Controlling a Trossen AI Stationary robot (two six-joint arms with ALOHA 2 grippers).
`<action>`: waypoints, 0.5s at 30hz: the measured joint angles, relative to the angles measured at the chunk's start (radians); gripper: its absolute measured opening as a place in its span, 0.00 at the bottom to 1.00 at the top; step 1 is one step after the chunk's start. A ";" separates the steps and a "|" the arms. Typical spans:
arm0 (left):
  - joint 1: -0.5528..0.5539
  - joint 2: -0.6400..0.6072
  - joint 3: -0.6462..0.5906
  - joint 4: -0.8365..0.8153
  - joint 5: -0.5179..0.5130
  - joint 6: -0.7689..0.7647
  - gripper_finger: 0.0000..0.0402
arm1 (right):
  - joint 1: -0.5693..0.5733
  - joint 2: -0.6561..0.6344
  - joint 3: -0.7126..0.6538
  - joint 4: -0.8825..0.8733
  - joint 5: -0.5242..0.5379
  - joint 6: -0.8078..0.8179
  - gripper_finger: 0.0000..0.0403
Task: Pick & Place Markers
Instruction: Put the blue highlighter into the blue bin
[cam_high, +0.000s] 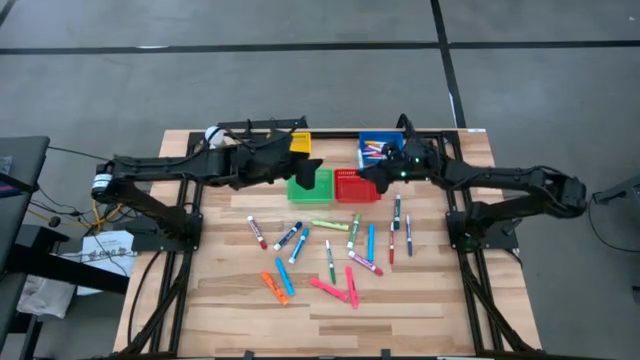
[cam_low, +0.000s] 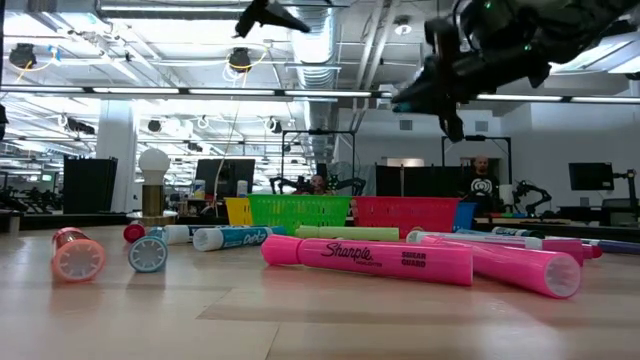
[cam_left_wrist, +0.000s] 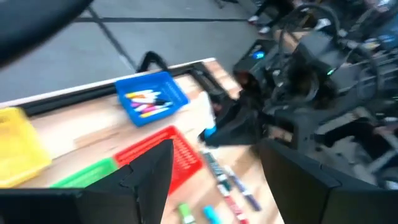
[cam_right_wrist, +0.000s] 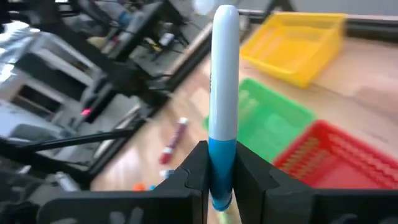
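Observation:
Several markers (cam_high: 330, 255) in pink, red, orange, blue and green lie flat on the wooden table (cam_high: 230, 300). At the far edge stand the yellow (cam_high: 299, 143), green (cam_high: 311, 187), red (cam_high: 358, 187) and blue (cam_high: 378, 150) baskets; the blue one holds a few markers. My right gripper (cam_high: 374, 179) hovers over the red basket, shut on a white marker with a blue end (cam_right_wrist: 224, 74). My left gripper (cam_left_wrist: 214, 180) is open with nothing between its fingers, high above the green basket (cam_left_wrist: 84, 175). My right gripper pinches the marker's blue end (cam_right_wrist: 222, 155) between its two fingers. The white barrel (cam_right_wrist: 224, 68) sticks up from the fingertips, across the line of the fingers. The marker is lifted clear, above the baskets.
The two grippers face each other closely over the green and red baskets. The loose markers spread over the table's middle and near part. A black frame rail (cam_high: 260, 125) runs along the far edge, with a lamp-like white bulb (cam_high: 213, 135) at the far left.

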 joint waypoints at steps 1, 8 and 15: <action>0.000 -0.001 0.000 -0.016 -0.015 0.000 0.59 | -0.024 0.000 0.000 -0.014 -0.011 -0.013 0.09; -0.002 -0.003 0.000 -0.112 -0.087 0.033 0.59 | -0.178 0.003 0.073 -0.212 -0.036 -0.153 0.09; -0.006 -0.016 -0.079 -0.112 -0.137 0.093 0.59 | -0.256 0.039 0.264 -0.510 0.011 -0.379 0.09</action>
